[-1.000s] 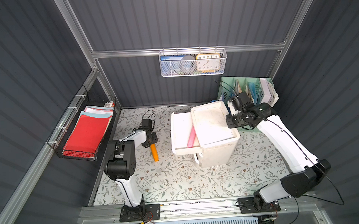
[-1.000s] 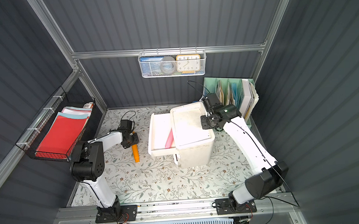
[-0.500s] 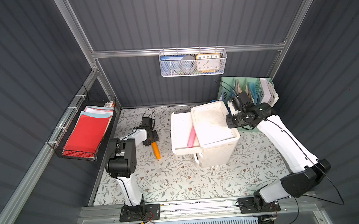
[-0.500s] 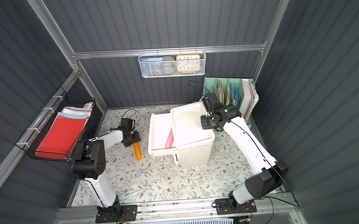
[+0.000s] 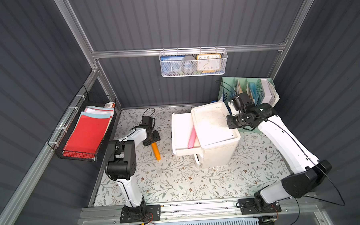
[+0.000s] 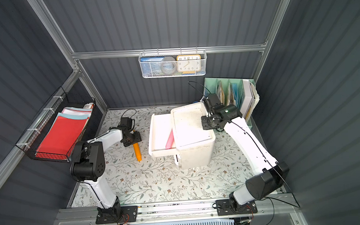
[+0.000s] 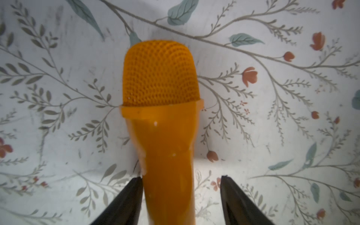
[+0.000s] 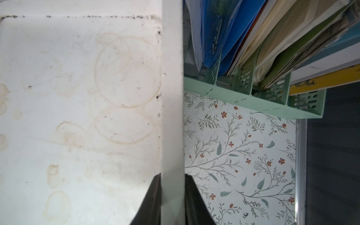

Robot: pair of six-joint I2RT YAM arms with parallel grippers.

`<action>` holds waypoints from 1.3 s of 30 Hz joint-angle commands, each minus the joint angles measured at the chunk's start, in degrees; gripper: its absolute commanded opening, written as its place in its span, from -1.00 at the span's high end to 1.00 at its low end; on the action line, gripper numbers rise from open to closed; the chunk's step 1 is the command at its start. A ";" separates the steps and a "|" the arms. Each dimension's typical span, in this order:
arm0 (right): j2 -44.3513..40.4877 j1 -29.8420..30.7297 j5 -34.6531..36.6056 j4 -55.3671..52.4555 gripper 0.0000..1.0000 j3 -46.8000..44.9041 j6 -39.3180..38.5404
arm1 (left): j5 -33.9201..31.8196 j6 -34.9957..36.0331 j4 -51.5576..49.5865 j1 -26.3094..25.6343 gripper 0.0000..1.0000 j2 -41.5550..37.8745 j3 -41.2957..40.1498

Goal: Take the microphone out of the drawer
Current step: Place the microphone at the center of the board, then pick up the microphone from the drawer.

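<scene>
Now, left pincer [image 7: 181,177] spread astride microphone [image 7: 161,116], right pincer [image 8: 172,175] clamping cabinet [image 8: 78,97]

Microphone [image 5: 155,151] on table [image 5: 178,180], left of drawer [image 5: 180,125] open from cabinet [image 5: 212,124].

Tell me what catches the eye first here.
An orange microphone lies on the flowered table, beside the open drawer, with the left gripper open around its handle. A pink stick lies in the drawer. The right gripper is shut on the rim of the white drawer unit.
</scene>
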 commanded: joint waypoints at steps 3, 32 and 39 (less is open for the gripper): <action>3.01 -0.67 -0.06 -2.06 0.58 -0.38 0.22 | -0.16 1.60 -4.51 0.22 -0.37 -7.89 5.11; 3.27 -0.58 -2.35 -0.82 0.54 -1.79 0.52 | 24.11 -3.44 -2.41 -11.58 -0.37 -29.33 4.09; 3.38 -0.57 -2.34 -0.83 0.56 -1.86 0.52 | 23.70 -0.30 -8.42 -15.26 -0.32 -24.25 9.31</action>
